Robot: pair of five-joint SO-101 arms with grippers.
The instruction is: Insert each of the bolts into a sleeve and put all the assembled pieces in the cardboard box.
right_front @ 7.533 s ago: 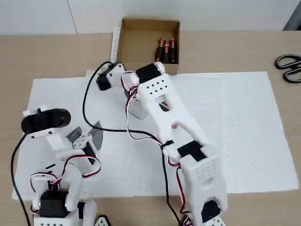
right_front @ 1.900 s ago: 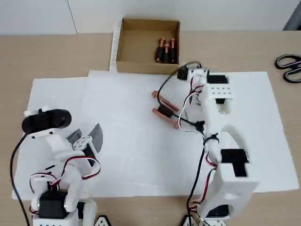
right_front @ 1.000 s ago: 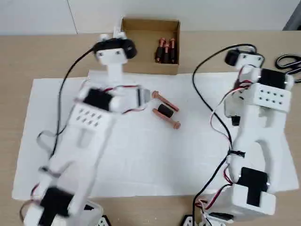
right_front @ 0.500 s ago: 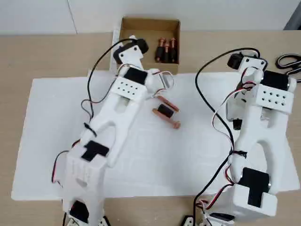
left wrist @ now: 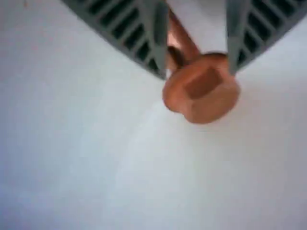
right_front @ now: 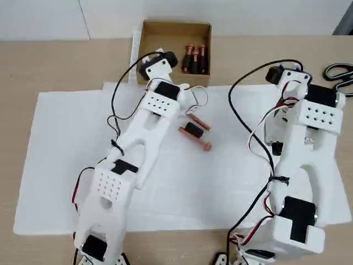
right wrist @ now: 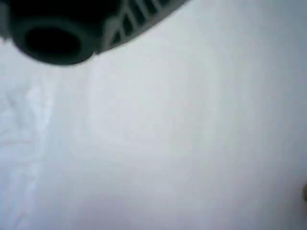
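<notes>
Copper-coloured bolt, round head, squarish recess

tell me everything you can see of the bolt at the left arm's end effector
The bolt is copper-coloured and looks like metal: a round flanged head with a square recess in its face and a shaft running back from it. It appears to lie on its side on the white paper, near the cardboard box and beside a loose black sleeve and a second bolt. The left end effector straddles its shaft, open; one finger seems to touch it, a gap shows at the other.
</notes>
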